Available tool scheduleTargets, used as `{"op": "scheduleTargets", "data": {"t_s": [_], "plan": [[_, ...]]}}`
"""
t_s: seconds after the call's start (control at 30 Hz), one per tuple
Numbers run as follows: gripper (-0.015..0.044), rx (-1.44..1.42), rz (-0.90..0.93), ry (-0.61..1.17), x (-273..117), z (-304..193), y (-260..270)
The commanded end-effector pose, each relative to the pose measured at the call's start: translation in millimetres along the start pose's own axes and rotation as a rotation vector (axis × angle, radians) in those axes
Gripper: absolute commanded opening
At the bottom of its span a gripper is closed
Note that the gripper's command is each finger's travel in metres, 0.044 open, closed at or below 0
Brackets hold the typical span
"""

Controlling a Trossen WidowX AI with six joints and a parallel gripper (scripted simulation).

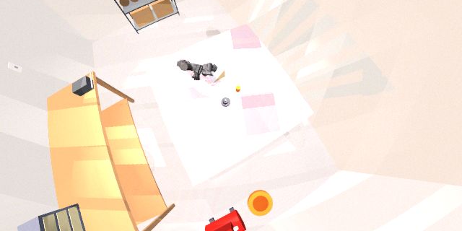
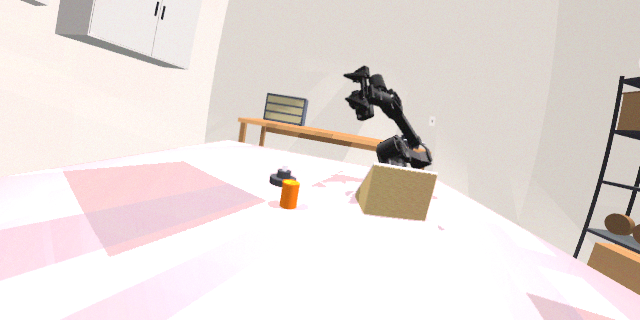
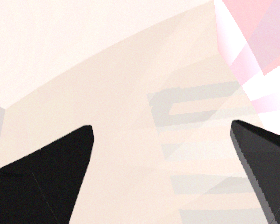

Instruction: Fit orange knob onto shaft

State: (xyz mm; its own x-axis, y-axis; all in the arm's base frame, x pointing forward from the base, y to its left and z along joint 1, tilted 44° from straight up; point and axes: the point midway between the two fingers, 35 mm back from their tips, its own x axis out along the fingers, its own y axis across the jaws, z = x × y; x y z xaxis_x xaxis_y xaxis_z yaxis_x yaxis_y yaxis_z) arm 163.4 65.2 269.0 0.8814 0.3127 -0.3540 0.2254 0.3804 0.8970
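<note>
Space between fingertips: wide, with nothing between the gripper's [image 2: 350, 88] [image 3: 162, 125] fingers.
Above orange knob [image 1: 237, 89] [image 2: 289, 194]: open air; it stands upright on the tabletop [image 1: 213, 133] [image 2: 320, 270], its sides untouched.
Knob's pedestal side: the round pedestal [image 1: 225, 102] [image 2: 283, 177] stands near, a gap between them.
Above pedestal: unobstructed.
Knob's arm side: a wedge-shaped block [image 1: 221, 76] [image 2: 398, 192] stands between knob and arm base, apart from the knob.
</note>
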Motion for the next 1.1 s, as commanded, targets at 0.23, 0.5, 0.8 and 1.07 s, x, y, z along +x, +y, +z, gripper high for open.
{"op": "scheduleTargets", "data": {"t_s": [0.23, 0.5, 0.8, 1.07], "plan": [[0.044, -0.126, -0.24, 0.004, 36.0, 0.5, -7.3], [0.044, -0.361, -0.536, 0.085, 85.0, -7.3, -26.7], [0.044, -0.584, -0.914, 0.166, 142.5, -10.1, -66.2], [0.044, -0.796, -1.237, 0.288, 186.5, -16.9, -118.4]]}}
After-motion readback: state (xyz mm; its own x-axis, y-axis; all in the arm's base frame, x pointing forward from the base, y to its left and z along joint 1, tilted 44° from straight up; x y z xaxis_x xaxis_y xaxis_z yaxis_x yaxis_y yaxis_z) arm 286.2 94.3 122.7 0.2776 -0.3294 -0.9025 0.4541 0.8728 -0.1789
